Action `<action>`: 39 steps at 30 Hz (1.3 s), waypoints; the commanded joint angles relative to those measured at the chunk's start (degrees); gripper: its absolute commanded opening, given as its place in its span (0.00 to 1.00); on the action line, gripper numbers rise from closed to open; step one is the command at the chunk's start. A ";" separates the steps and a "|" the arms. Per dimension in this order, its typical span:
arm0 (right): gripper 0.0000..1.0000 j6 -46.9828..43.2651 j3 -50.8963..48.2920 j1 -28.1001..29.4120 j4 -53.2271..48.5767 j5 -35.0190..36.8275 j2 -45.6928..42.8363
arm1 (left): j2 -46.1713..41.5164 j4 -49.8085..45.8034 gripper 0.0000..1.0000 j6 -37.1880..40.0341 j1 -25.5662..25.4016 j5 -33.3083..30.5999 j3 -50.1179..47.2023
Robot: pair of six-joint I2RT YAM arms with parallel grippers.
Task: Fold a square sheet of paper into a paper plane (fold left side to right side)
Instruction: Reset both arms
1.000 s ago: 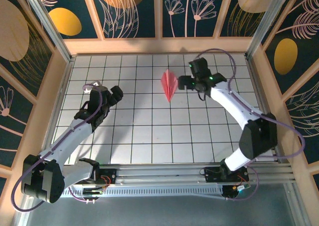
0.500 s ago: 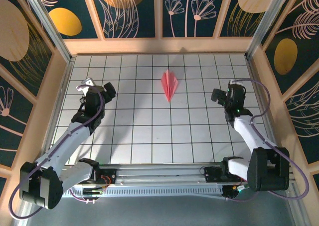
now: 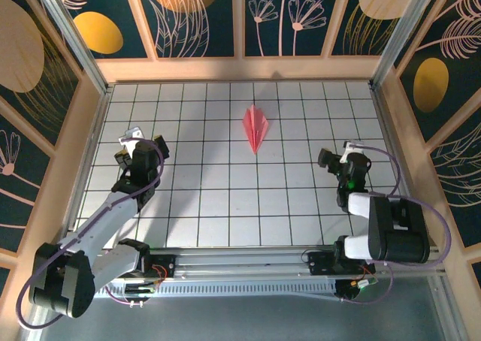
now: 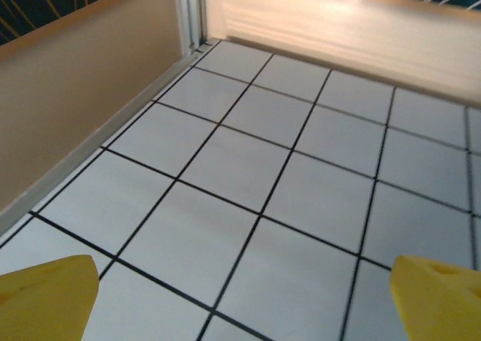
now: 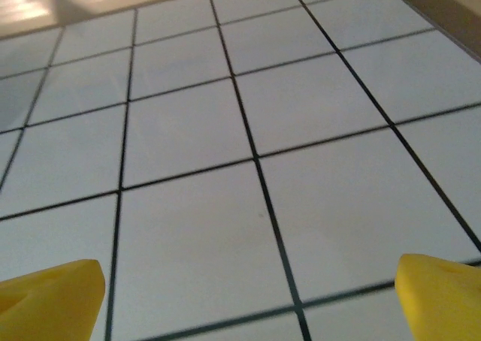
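The square sheet of paper lies folded into a slim salmon-pink paper plane (image 3: 255, 128) on the white grid table, at the far middle, its point toward the arms. My left gripper (image 3: 141, 143) hovers open well to the plane's left, with bare tiles between its yellow fingertips (image 4: 46, 296). My right gripper (image 3: 340, 153) is open too, low and to the plane's right, near the right side. Bare tiles show between its yellow fingertips (image 5: 440, 292). Neither gripper touches the paper.
A low wooden wall (image 3: 240, 68) rims the table at the back and both sides, with metal posts in the far corners. In the left wrist view the left wall (image 4: 83, 93) runs close by. The aluminium base rail (image 3: 240, 262) lies along the near edge.
My right arm has pulled back from beside the plane to the near right and folded up. My left gripper has drifted left. The plane has not moved.
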 commanded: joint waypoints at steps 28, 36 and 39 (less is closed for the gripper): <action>0.99 -0.74 -4.16 -1.19 32.93 -6.88 11.40 | 22.34 65.20 0.99 20.84 9.94 15.07 -18.33; 0.99 -0.83 -4.06 -1.14 32.88 -6.82 11.41 | 25.84 77.72 0.99 20.27 11.60 19.70 -23.94; 0.99 -0.83 -4.11 -1.16 32.81 -6.80 11.40 | 25.88 71.12 0.99 19.30 12.24 19.17 -20.46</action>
